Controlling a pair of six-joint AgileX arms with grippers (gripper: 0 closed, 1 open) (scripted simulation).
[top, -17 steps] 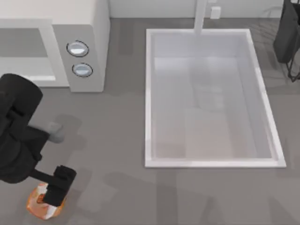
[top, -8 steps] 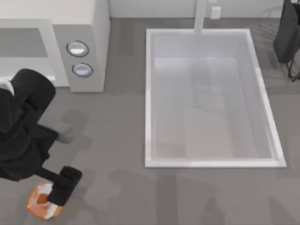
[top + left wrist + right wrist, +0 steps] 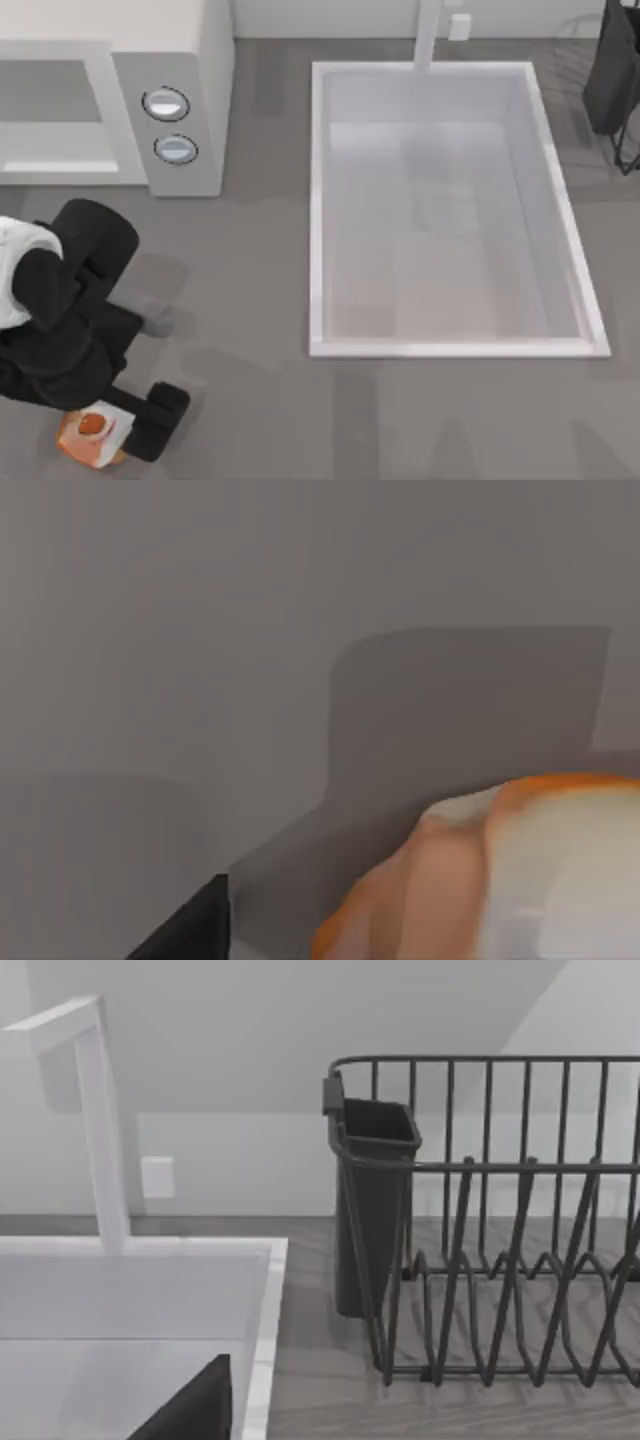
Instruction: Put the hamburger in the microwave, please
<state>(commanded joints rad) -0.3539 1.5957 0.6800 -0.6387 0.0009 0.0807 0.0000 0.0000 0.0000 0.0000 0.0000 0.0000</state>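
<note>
The hamburger [image 3: 90, 436], orange-tan with white patches and a reddish centre, lies on the grey counter at the front left corner. My left gripper [image 3: 128, 432] is low at the hamburger's right side, open, with its black body partly over the bun. In the left wrist view the hamburger [image 3: 500, 870] looms very close, beside one dark fingertip [image 3: 190, 932]. The off-white microwave [image 3: 180, 60] stands at the back left, its cavity facing forward and two silver knobs [image 3: 166, 104] on its right panel. In the right wrist view one dark fingertip [image 3: 190, 1410] of my parked, open right gripper is in sight.
A large white sink basin [image 3: 318, 200] takes up the middle and right of the counter, with a white faucet [image 3: 428, 35] behind it. A dark wire dish rack [image 3: 500, 1260] with a cutlery bin stands at the back right [image 3: 612, 70]. Bare counter lies between hamburger and microwave.
My left arm has swung toward the front and right, and its gripper has slid from over the hamburger to its right side. The hamburger has stayed where it was.
</note>
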